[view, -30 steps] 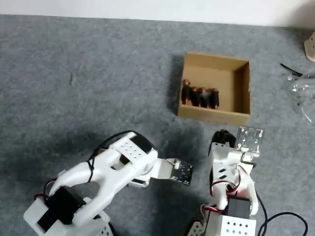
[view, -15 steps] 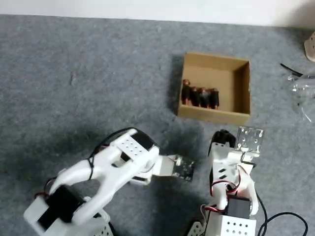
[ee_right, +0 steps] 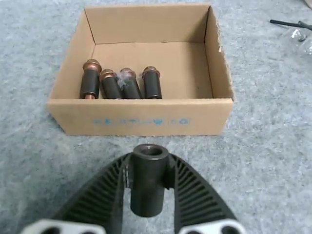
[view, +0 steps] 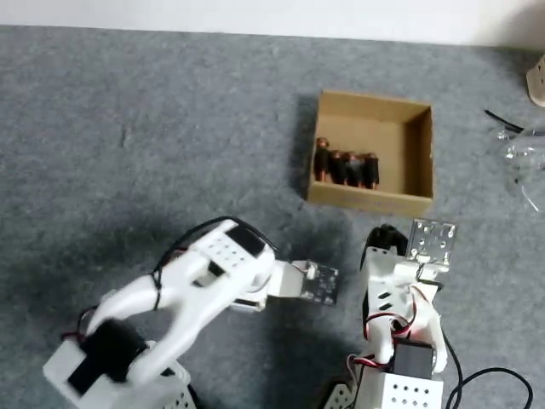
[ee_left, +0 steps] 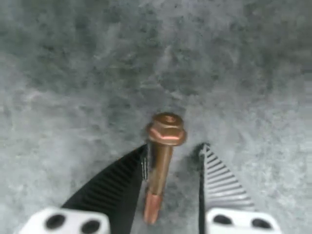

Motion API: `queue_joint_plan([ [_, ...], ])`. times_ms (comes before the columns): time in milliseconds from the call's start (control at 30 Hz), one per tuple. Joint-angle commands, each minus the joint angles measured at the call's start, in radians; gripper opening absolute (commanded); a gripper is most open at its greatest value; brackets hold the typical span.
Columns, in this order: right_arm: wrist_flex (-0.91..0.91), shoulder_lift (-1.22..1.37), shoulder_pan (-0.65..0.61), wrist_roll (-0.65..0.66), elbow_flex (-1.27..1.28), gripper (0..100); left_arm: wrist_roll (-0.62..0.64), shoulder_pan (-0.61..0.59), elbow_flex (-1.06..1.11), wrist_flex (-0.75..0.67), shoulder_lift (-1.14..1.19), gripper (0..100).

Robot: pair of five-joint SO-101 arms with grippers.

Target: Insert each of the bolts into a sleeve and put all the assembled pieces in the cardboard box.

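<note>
Left arm [view: 213,277] has edged toward the right arm; sleeve waits, bolt not clamped.
Left gripper [ee_left: 174,147] jaws are spread over the grey carpet [ee_left: 73,73]. The copper hex-head bolt [ee_left: 160,170] lies between them, touching one jaw and clear of the other. Right gripper [ee_right: 148,160] clamps the black cylindrical sleeve [ee_right: 147,187] with its bore end exposed, likely presented for insertion. Just beyond it, the brown cardboard box [ee_right: 139,117] holds four assembled pieces [ee_right: 122,84] by its left wall.

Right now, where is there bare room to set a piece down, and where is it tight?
Free: the cardboard box floor between the four assembled pieces and its right wall, and the wide grey carpet left of the box. Tight: the strip before the box's front wall, where the right gripper holds a sleeve.
</note>
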Motion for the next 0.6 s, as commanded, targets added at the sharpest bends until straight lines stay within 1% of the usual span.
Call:
queue_joint_plan([
  [0,-0.042,-0.013,0.008,-0.011,-0.002,0.5,0.012,-0.051,-0.058,-0.071,0.133,16],
  [167,-0.042,-0.013,0.008,-0.011,-0.002,0.5,0.012,-0.051,-0.093,-0.037,0.148,15],
  [200,-0.042,-0.013,0.008,-0.011,0.004,0.5,0.012,-0.051,-0.093,-0.037,0.150,13],
  [300,-0.084,-0.013,0.008,-0.006,0.027,0.5,0.012,-0.051,-0.093,-0.035,0.151,0],
  [367,-0.104,-0.013,0.008,-0.005,0.044,0.5,0.012,-0.053,-0.093,-0.035,0.151,2],
  [433,-0.107,-0.013,0.008,-0.005,0.047,0.5,0.012,-0.053,-0.093,-0.035,0.151,0],
  [467,-0.107,-0.013,0.008,-0.005,0.048,0.5,0.014,-0.053,-0.093,-0.035,0.151,1],
  [567,-0.107,-0.013,0.008,-0.005,0.050,0.5,0.077,-0.054,-0.093,-0.041,0.145,1],
])
